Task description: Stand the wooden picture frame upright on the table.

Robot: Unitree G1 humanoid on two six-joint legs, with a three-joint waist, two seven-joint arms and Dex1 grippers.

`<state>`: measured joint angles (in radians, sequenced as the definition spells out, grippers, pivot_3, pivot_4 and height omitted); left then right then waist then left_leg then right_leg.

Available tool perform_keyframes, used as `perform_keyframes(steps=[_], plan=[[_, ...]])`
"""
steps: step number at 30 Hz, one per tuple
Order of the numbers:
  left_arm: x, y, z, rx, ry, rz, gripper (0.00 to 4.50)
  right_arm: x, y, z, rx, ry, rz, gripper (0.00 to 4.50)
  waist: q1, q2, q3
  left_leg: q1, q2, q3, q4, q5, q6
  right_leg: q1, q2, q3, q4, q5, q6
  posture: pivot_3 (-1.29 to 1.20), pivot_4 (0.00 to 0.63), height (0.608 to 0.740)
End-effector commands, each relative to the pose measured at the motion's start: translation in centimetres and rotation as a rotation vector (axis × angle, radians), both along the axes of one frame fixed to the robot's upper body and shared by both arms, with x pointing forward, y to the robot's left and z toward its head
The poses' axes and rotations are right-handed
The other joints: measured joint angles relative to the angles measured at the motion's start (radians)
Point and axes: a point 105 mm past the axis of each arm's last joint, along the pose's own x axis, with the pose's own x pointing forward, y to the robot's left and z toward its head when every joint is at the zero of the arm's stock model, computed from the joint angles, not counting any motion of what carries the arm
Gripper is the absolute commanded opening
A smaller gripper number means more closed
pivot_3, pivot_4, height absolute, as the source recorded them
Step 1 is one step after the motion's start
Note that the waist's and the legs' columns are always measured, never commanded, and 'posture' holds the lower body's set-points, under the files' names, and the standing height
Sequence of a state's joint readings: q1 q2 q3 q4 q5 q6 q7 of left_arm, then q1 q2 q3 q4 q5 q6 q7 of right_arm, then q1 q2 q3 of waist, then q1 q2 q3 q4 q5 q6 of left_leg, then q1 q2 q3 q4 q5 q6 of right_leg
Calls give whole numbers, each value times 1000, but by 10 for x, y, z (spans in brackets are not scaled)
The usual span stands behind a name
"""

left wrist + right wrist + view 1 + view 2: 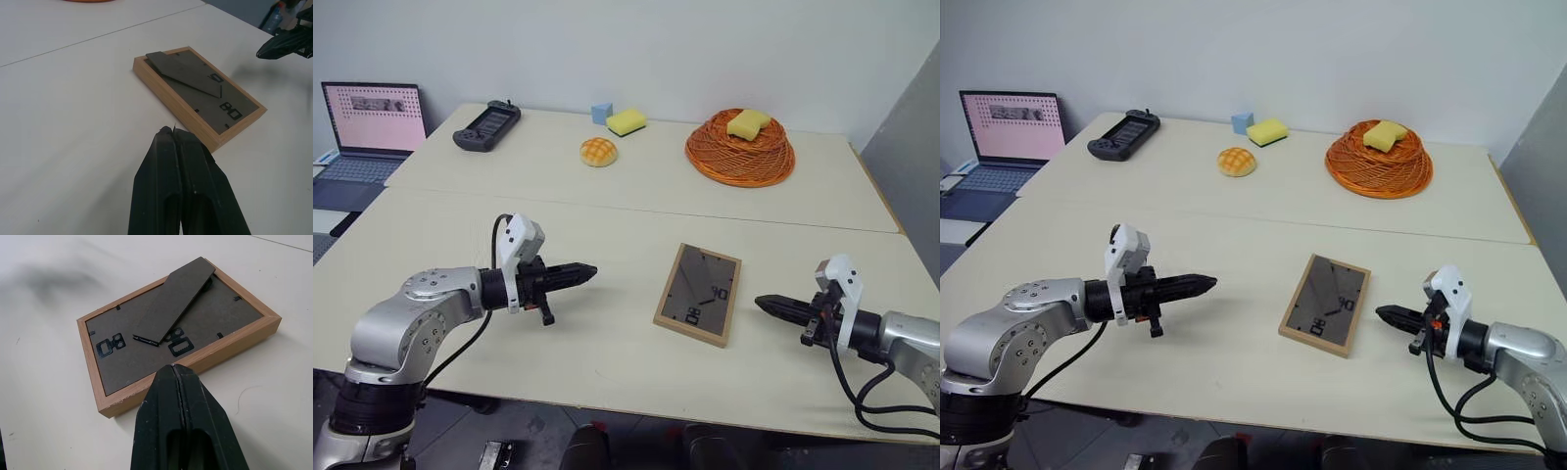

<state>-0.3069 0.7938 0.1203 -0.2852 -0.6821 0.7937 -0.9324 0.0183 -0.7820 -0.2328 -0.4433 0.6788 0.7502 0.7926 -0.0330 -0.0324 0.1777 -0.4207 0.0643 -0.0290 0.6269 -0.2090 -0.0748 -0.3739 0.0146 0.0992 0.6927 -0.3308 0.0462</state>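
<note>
Frame (697, 295) lies flat on the table (607, 323), face down, dark backing up. Position: near half of the table, on the near side of the seam (636, 211), between the two grippers. Fold-out stand (173, 298) rests against the backing at a slant, not swung out. Black clips (110, 345) and small tabs show on the backing. Light-wood rim is intact all round.

Left gripper (589, 270): fingers pressed together, holding nothing. It sits to the left of the frame, apart from it, tip aimed at it and tilted slightly down. In the left wrist view the fingertips (168, 134) lie close to the frame's near edge; contact cannot be told from that view.

Right gripper (762, 303): fingers together, empty. It sits just beside the frame's right edge, tip aimed at it, not touching in the head views.

Far half of the table: bun (598, 152), blue block (601, 113), yellow sponge (626, 121), orange woven basket (740, 157) with a second sponge (748, 122) on top, black handheld controller (487, 124). Laptop (372, 122) stands open off the table's left end.
</note>
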Motion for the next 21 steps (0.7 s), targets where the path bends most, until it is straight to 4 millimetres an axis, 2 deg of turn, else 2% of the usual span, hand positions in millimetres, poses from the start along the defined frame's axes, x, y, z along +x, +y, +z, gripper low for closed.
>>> perform_keyframes(steps=[1,21], plan=[[-2,-6,13,0,-75,-22,20,2,-3,8,-5,-47,-12,0,-1,0,0,0,0,0,0,0,0,0,0,0,0,0,0,0,150,740],[3,-7,15,-7,-96,-9,20,6,-8,1,-20,-63,-25,0,0,0,0,0,0,0,0,0,0,0,0,0,0,0,0,0,150,740]])
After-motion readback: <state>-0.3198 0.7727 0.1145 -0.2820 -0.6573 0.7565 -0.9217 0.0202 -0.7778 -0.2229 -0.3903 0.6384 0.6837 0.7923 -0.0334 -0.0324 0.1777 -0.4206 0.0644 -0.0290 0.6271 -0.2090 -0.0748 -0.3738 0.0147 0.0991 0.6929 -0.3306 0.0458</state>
